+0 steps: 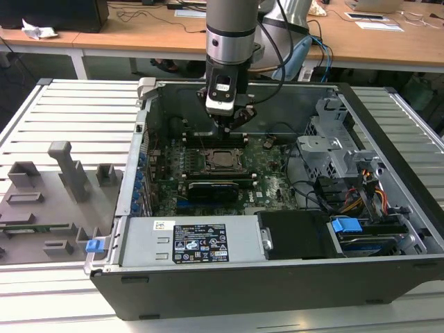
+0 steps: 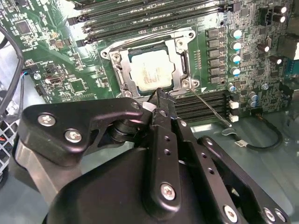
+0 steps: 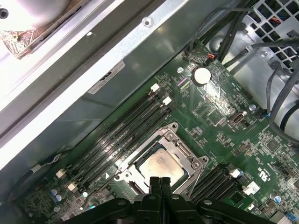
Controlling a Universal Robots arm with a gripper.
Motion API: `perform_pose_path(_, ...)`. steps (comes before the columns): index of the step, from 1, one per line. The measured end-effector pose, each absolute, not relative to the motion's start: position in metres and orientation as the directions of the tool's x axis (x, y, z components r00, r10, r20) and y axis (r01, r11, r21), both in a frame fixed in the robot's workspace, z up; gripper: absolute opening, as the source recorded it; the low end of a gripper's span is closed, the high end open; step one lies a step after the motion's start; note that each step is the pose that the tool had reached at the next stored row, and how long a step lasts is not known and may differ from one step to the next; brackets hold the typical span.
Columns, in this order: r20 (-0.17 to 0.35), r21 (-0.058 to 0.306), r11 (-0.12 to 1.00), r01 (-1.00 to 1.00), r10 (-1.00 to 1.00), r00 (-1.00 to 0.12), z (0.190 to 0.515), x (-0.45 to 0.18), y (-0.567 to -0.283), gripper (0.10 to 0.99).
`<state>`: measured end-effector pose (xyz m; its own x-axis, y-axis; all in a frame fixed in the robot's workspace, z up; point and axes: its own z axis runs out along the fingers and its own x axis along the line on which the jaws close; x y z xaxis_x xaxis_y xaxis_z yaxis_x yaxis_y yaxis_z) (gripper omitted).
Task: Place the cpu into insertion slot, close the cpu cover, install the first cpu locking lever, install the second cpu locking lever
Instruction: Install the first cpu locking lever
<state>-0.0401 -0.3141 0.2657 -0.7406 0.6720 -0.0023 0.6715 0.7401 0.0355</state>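
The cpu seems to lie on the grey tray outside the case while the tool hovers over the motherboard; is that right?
Not quite: the second wrist view shows the cpu seated in the insertion slot instead. The tool does hover over the motherboard.

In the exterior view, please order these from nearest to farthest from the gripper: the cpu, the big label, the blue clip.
1. cpu, on the board, right by the gripper.
2. big label, on the grey box inside the case.
3. blue clip, outside the case, at the exterior view's left.
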Motion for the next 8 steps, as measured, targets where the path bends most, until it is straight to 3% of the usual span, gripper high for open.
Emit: perform_pose_path(8, -0.002, 0.035, 0.766, 0.642, 0.643, -0.766, 0.2657, -0.0401, -0.3141, 0.106)
